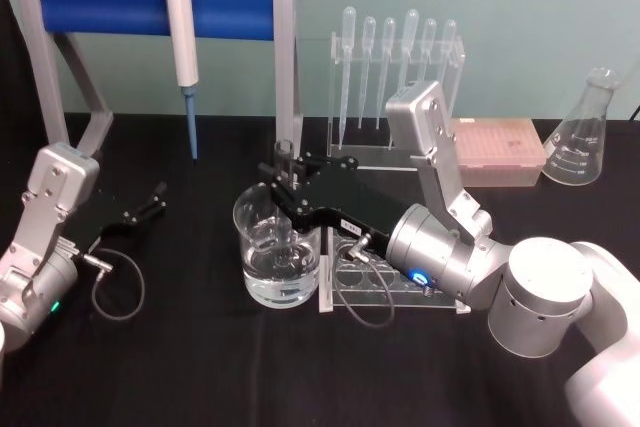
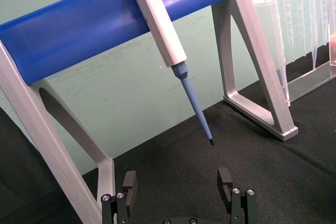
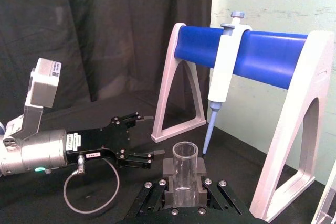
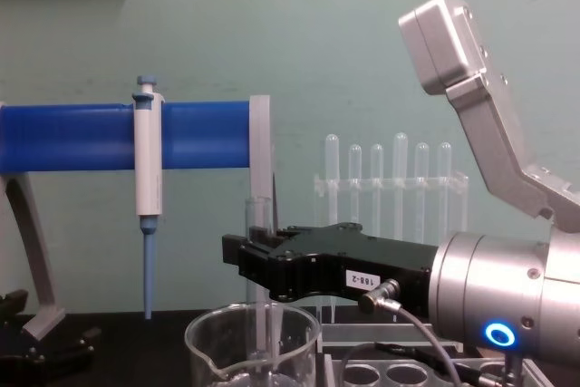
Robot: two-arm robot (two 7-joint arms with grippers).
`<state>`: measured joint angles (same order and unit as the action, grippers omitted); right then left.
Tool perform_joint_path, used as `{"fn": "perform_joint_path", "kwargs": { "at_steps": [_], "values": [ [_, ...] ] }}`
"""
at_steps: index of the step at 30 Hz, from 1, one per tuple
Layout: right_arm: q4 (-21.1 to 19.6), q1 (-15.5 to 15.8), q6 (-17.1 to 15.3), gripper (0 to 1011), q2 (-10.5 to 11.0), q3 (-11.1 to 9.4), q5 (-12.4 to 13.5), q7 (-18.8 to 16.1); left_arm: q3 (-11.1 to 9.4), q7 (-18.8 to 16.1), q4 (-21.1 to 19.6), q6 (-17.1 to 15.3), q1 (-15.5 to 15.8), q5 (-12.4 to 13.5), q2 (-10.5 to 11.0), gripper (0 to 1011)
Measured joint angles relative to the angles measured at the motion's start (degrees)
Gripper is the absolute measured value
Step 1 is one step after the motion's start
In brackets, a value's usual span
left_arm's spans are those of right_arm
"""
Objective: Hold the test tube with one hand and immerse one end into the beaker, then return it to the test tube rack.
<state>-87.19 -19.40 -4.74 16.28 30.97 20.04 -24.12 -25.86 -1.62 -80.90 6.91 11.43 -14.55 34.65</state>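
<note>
My head camera: high, looking down across whole table (image 1: 200, 367). My chest camera: low, side-on, close to beaker (image 4: 254, 346). My left wrist camera: near, looking up at pipettor (image 2: 157, 19). Right wrist camera faces it too; all four share it.

Pipettor (image 1: 182, 37) hangs on blue stand (image 1: 100, 2); flask (image 1: 583, 137) far right

Right gripper (image 1: 283, 173): black, boxy, a small white label (image 1: 350, 226) on its flank. Behind it, a silver cylindrical wrist (image 1: 445, 247) with a glowing blue ring (image 1: 418, 278), and a grey cable (image 1: 368, 305) looping out from a metal plug. A pale grey angular camera housing (image 1: 425, 122) rides on top; the arm (image 1: 545, 297) beyond is rounded silver and white. Left gripper (image 1: 155, 197): black again, 2 screws (image 2: 234, 191) at each finger base, silver left wrist (image 1: 30, 267), green light (image 1: 52, 307), its own looped cable (image 1: 115, 287).
</note>
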Motion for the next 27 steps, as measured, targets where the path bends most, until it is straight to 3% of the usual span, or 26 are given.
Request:
{"fn": "perform_joint_path", "kwargs": {
  "at_steps": [27],
  "values": [
    [0.0,0.0,0.0,224,0.0,0.0,0.0,0.0,0.0,0.0,0.0,0.0,0.0,0.0,0.0,1000]
  ]
}}
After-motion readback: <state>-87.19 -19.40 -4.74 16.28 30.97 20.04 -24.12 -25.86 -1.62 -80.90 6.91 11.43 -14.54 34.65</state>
